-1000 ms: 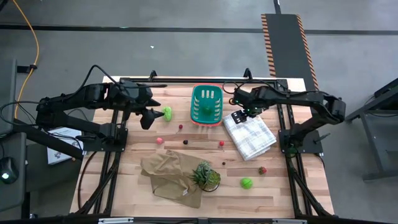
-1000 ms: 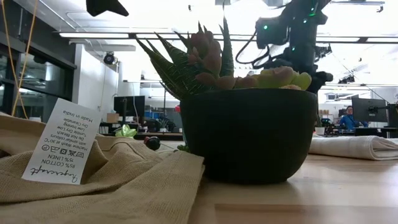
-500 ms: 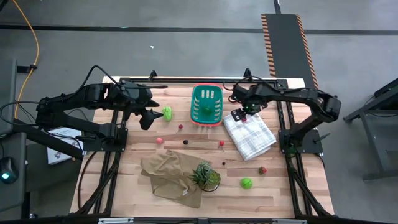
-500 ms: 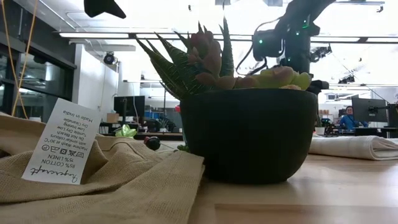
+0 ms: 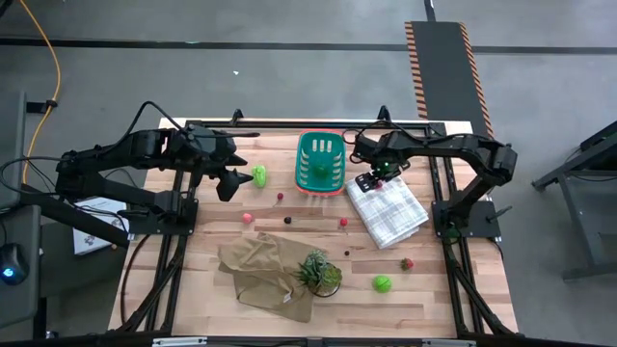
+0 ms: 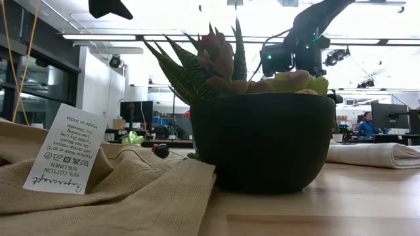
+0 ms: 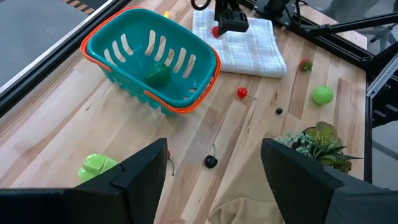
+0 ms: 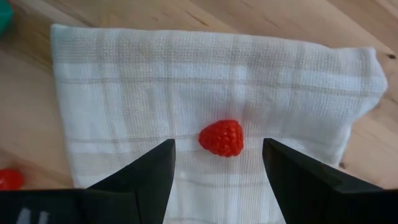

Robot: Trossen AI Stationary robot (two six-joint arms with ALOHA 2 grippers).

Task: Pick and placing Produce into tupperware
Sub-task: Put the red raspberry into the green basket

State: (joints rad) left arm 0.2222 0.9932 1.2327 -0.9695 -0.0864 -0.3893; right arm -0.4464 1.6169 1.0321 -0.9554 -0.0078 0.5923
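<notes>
The teal tupperware basket (image 5: 320,162) stands at the table's far middle with a dark green piece (image 7: 158,74) inside it. A red raspberry (image 8: 222,137) lies on the white checked cloth (image 5: 390,210). My right gripper (image 8: 217,180) hangs open just above it, pointing down, one finger on either side and apart from it. A light green lump (image 5: 258,174) lies left of the basket, near my left gripper (image 5: 229,180), which is open and held high. Small red and dark balls (image 5: 343,223) and a green ball (image 5: 383,283) are scattered on the wood.
A spiky potted plant (image 5: 318,272) stands on a crumpled tan cloth (image 5: 260,275) at the near middle and blocks most of the low view. Dark frame rails (image 5: 448,231) run along the table's left and right sides.
My right gripper has sunk toward the white cloth and shifted a little toward the table's left, still open. Nothing on the table has moved.
</notes>
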